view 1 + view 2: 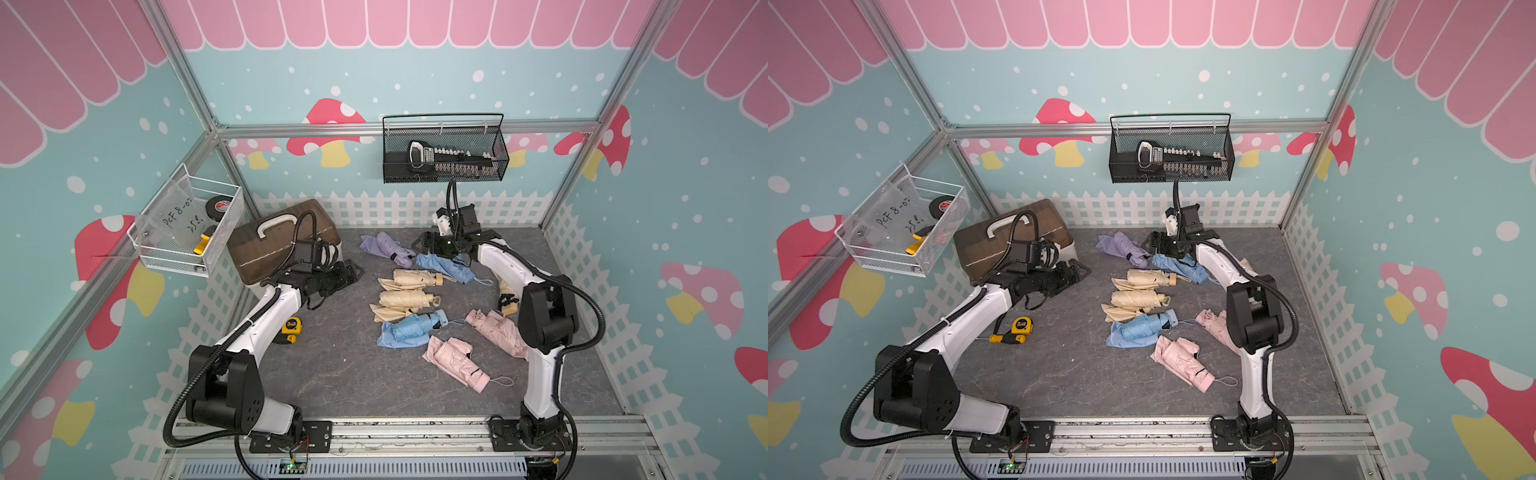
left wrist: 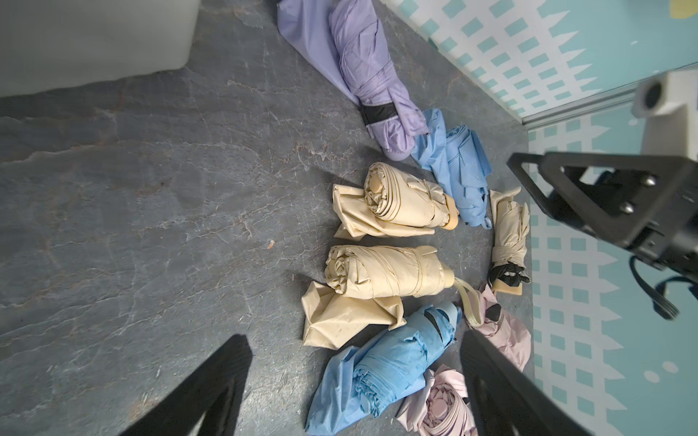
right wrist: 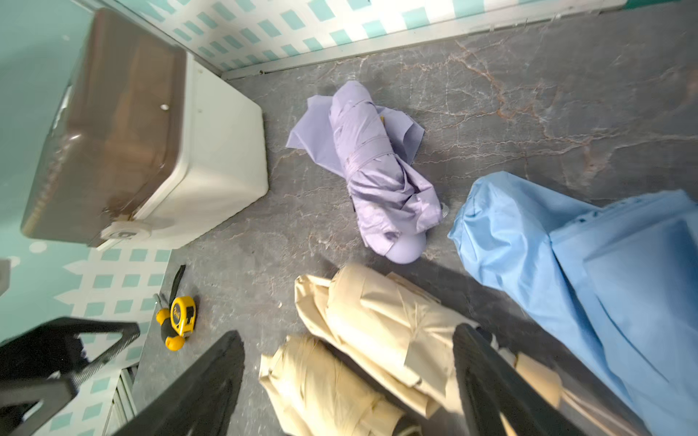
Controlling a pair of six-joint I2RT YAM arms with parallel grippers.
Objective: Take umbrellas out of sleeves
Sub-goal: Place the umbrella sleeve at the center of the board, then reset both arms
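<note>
Eight umbrellas (image 1: 405,299) lay packed together in the middle of the tabletop (image 1: 332,374), most resting on or touching their loose sleeves (image 2: 340,321), and the back blue umbrella (image 1: 446,266) sat just under the right claw (image 1: 430,246), whose jaws stood spread and empty. Since that blue bundle lay just beside the lilac umbrella (image 1: 390,249), a careless closing there could have pinched slack sleeve and umbrella together or dragged the neighbour along. The left claw (image 1: 351,270), likewise spread and holding nothing, hung near the brown box (image 1: 266,249), which a wide swing might have knocked.

Bright even light; wrist views blur edgewise.
</note>
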